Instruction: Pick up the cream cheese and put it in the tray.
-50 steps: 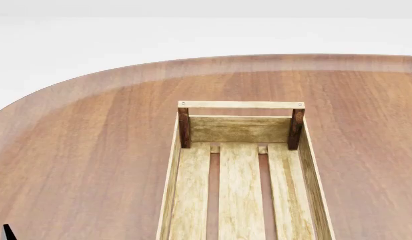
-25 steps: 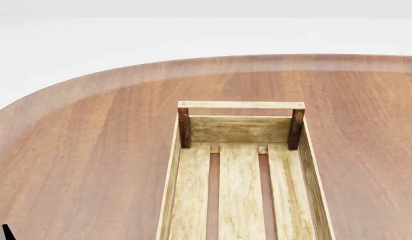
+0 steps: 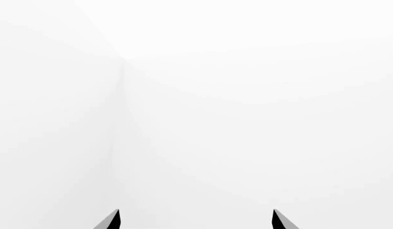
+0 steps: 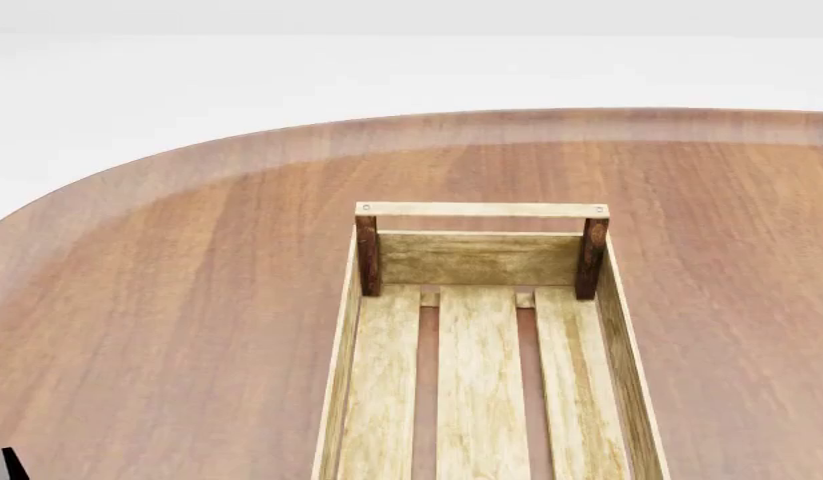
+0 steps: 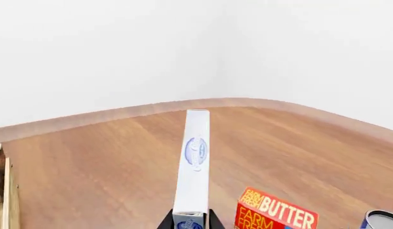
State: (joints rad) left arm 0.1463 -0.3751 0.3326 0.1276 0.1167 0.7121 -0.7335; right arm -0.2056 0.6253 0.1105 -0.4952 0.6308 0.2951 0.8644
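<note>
Pinching the cream cheese (image 5: 195,162) between its two dark fingertips, the right hand (image 5: 190,221) is holding the flat white box on edge, its blue oval logo facing the wrist camera and its length pointing away over the bench (image 5: 107,162). The box appears lifted clear of the wood, though its underside is hidden. A red butter box (image 5: 276,210) is standing just beside the hand, with a blue can (image 5: 382,220) past it. Only a sliver of the tray (image 5: 6,200) is showing at the edge of the right wrist view; from the head view the tray (image 4: 485,255) is lying open, with nothing on the slats in view.

The left hand (image 3: 195,220) is pointing at blank white wall with its fingertips spread apart, and only a dark tip of it (image 4: 11,465) is showing in the head view.

The step in hand seems to be the carry. Doing it well probably means keeping the box high enough to pass the tray's side rail and handle bar, swinging away from the butter, centring over the slats, then lowering before letting go so the narrow box is not tipping.
</note>
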